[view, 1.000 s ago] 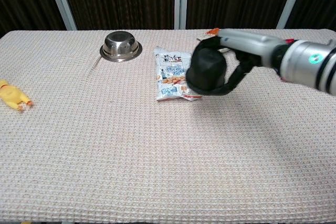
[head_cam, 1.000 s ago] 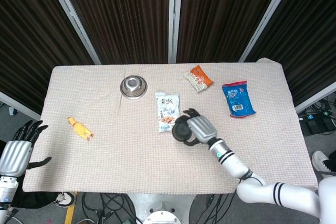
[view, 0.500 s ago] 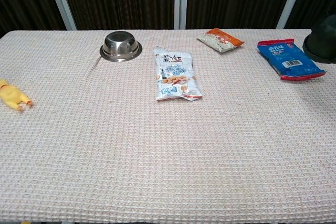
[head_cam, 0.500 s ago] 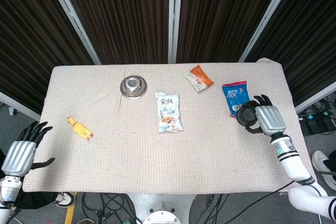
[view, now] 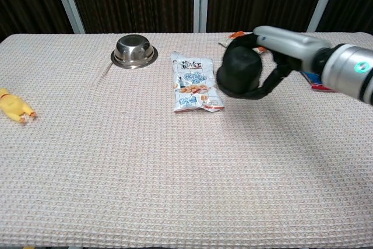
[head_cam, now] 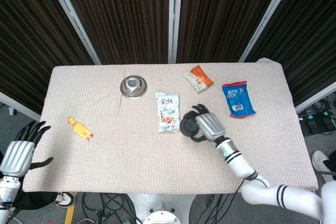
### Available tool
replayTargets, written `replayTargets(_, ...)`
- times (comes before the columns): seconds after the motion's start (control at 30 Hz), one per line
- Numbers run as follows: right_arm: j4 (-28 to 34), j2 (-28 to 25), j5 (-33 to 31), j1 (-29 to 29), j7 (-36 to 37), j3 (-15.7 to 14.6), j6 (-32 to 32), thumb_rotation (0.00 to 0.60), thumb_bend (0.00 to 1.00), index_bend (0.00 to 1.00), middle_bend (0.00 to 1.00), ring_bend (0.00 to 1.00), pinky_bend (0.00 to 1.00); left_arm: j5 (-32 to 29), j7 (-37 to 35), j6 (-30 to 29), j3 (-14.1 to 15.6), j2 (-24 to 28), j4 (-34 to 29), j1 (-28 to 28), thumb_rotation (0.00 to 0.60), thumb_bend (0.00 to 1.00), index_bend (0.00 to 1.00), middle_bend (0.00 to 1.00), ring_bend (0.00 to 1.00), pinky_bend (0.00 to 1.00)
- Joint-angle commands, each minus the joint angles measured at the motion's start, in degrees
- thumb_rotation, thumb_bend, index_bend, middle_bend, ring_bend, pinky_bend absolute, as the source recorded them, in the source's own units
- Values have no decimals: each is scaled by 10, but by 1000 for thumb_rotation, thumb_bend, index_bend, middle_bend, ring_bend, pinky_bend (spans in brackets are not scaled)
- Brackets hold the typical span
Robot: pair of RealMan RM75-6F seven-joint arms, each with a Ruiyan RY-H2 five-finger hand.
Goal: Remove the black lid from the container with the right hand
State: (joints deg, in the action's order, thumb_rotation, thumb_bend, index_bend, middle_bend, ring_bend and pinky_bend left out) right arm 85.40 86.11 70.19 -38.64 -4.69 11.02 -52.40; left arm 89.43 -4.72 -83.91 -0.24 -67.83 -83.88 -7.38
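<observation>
My right hand [head_cam: 206, 127] grips a black rounded lid [head_cam: 187, 125] and holds it above the table, just right of the white snack bag [head_cam: 168, 111]. In the chest view the black lid [view: 239, 72] hangs off the cloth with the right hand [view: 278, 51] curled over and around it. I cannot make out a separate container body under the lid. The left hand [head_cam: 18, 150] hangs off the table's front left corner, fingers spread, holding nothing.
A steel bowl [head_cam: 133, 86] sits at the back left of centre. An orange packet [head_cam: 198, 78] and a blue packet [head_cam: 238, 98] lie at the back right. A yellow toy chicken [head_cam: 79, 128] lies near the left edge of the cloth-covered table [head_cam: 126, 161].
The right hand carried the black lid out to the right edge by the blue packet, then swung back to the middle beside the white snack bag. The left hand barely moved.
</observation>
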Motion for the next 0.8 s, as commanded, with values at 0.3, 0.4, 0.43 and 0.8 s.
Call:
replayTargets(0.3, -47, -111, 59, 95, 116, -63, -34, 600, 185, 368, 450, 78, 0, 13, 2, -13, -1, -14, 12, -1, 600, 92, 148, 65, 0, 128)
replayTargets(0.4, -34, -80, 80, 70, 96, -61, -19, 600, 185, 368, 450, 78, 0, 11, 1, -11, 0, -13, 13, 0, 600, 92, 147, 65, 0, 127)
replayTargets(0.43, -34, -71, 85, 65, 87, -60, -19, 600, 186, 369, 450, 79, 0, 11, 1, -11, 0, -12, 12, 0, 600, 92, 147, 65, 0, 127)
replayTargets(0.8, -79, -46, 59, 80, 82, -72, -13, 600, 184, 370, 450, 79, 0, 10, -1, -8, 4, -15, 20, 2, 600, 93, 148, 65, 0, 127)
